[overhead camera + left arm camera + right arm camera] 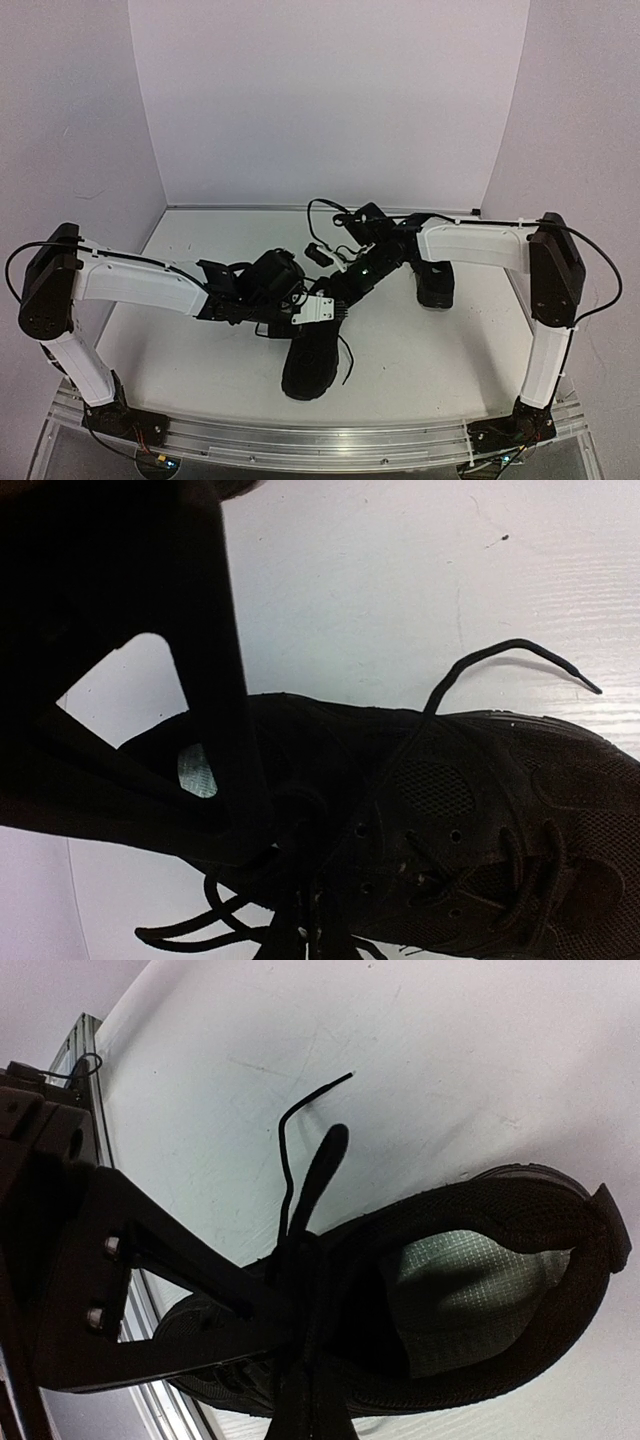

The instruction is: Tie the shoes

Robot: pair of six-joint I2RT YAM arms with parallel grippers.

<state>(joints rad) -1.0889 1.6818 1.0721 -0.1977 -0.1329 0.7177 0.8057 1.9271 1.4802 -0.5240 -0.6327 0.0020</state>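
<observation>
**Assessing grip and clearance at the near shoe**

The near shoe [305, 365] lies at table centre, toe toward the arms. The second shoe [436, 285] sits well apart to the right rear. The left gripper [240, 815] and right gripper [282, 1298] both have jaws closed at the lace crossing over the tongue. Whether lace is pinched cannot be confirmed.

Judgement: the upper is soft mesh and light, and is liable to slide on the smooth table [420, 370]. The laces [318, 1165] are thin and limp and will slip easily. The best hold is a lace close to its eyelet, or the free end [520, 650], not the upper.

Open surface lies left and right of the shoe. The near rail [330, 440] and side walls [70, 150] limit long pulls.
</observation>
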